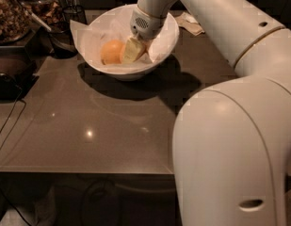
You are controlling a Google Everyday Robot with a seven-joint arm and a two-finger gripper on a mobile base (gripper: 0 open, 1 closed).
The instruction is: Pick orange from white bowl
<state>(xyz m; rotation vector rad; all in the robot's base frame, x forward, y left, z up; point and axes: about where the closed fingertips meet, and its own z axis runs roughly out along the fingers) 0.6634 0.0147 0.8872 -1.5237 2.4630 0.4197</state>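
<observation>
The white bowl [160, 48], lined with crinkled white paper, stands at the back of the dark table. One round orange [111, 52] lies inside it, left of the middle. My gripper [133, 50] is down inside the bowl, at a pale yellow block that sits against the orange's right side. The arm comes in from the upper right, and its wrist hides the bowl's back right part. No second fruit shows.
Jars of dark food [11, 13] and a black cup with a scoop [62, 39] stand at the back left. A black device [11, 76] with a cable sits at the left edge. A crumpled napkin [189, 23] lies to the right of the bowl, at the back. My own body [230, 154] fills the right foreground.
</observation>
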